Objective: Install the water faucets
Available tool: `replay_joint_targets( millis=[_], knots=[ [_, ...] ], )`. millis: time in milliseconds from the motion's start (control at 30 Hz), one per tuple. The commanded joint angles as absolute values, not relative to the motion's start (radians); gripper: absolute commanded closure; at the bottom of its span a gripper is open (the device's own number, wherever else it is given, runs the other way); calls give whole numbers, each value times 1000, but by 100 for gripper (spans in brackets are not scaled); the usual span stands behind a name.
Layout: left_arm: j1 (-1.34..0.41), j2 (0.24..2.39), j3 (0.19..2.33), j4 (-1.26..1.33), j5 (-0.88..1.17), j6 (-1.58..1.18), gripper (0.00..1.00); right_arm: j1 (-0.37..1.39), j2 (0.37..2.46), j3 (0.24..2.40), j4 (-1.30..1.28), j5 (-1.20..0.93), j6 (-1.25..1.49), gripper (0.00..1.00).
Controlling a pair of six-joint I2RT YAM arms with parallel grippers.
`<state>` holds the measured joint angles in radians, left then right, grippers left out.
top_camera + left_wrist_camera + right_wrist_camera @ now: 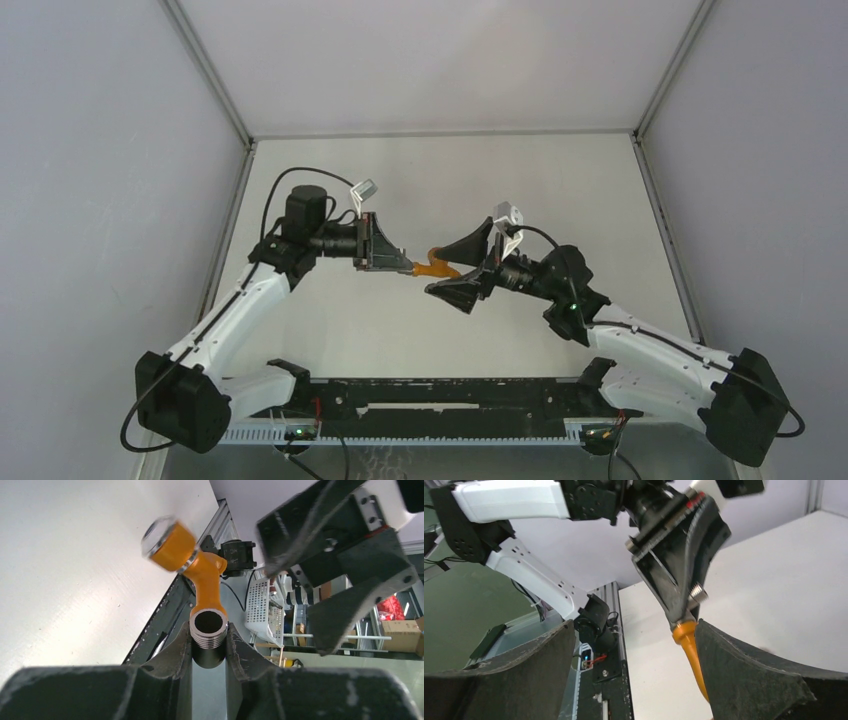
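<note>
Above a white table [440, 170], the orange faucet [200, 575] is gripped by its threaded metal end in the left pincer [407, 266]. At its 3 o'clock the right pincer [437, 270] is spread wide around it.

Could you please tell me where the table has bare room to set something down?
Free: the far strip of table, between the back wall and the arms; and the near strip, between the arms and the black rail. Crowded: the middle, where the left arm and right arm meet around the orange tap body.
</note>
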<state>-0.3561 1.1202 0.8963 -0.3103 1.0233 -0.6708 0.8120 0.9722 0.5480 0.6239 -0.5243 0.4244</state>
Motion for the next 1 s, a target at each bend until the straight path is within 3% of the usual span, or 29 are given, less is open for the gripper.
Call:
replay_joint_targets(
  millis=[0,200,433,633,867,967],
  knots=[
    [-361,1121,969,-318,1040,-623,100,824,934,606,605,-513,366,6],
    [-360,1107,974,-319,1057,-612,100,778,899,624,452,-369,357,3],
    [-360,1093,978,-281,1068,-648,100,751,868,628,337,-502,194,2],
    [-360,1083,981,-262,1133,-660,100,761,821,545,339,-464,24,0],
    [-365,1074,990,-259,1174,-668,100,814,909,545,406,-428,3,0],
    [-366,1069,995,-259,1174,-669,100,836,961,545,461,-418,3,5]
  ],
)
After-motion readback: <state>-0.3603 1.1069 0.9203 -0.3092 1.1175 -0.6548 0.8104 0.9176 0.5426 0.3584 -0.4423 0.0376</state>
